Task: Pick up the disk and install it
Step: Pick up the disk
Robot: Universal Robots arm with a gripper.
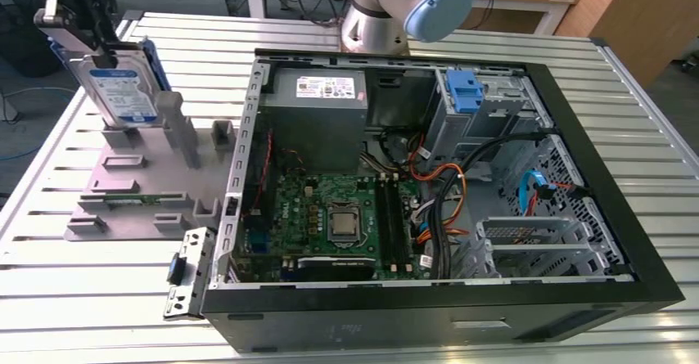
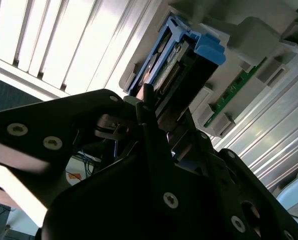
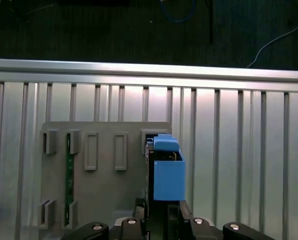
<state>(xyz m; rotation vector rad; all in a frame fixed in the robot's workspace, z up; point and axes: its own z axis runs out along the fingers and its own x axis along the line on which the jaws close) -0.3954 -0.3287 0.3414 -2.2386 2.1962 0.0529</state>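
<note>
At the far left of the exterior view, the gripper (image 1: 105, 51) sits over the top edge of the disk (image 1: 118, 90), with its jaws brought in against that edge. In the second wrist view the dark fingers (image 2: 149, 107) stand on either side of the drive's upper end, with no gap to be seen, so they have hold of it. The disk stands upright on its short end. Its white-and-blue label faces outward and a blue side rail (image 1: 154, 65) runs up the edge on the exterior view's right. In the first wrist view it is seen edge-on, the blue rail (image 3: 168, 172) rising from between the fingertips.

The drive's lower end meets the uprights of a grey slotted stand (image 1: 120, 180) — whether it is seated in its slot or just clear of it cannot be told. A green circuit strip (image 1: 137, 199) lies in another slot of the same stand, nearer the camera.

The stand rests on a slatted aluminium table (image 1: 65, 298). Just beside it, on the exterior view's right, lies an open black computer case (image 1: 437, 319). Inside are a grey power supply (image 1: 317, 106), a green motherboard (image 1: 317, 208) and — further to the exterior view's right — a blue plastic latch piece (image 1: 464, 92). The arm's base (image 1: 410, 8) stands behind the case.
</note>
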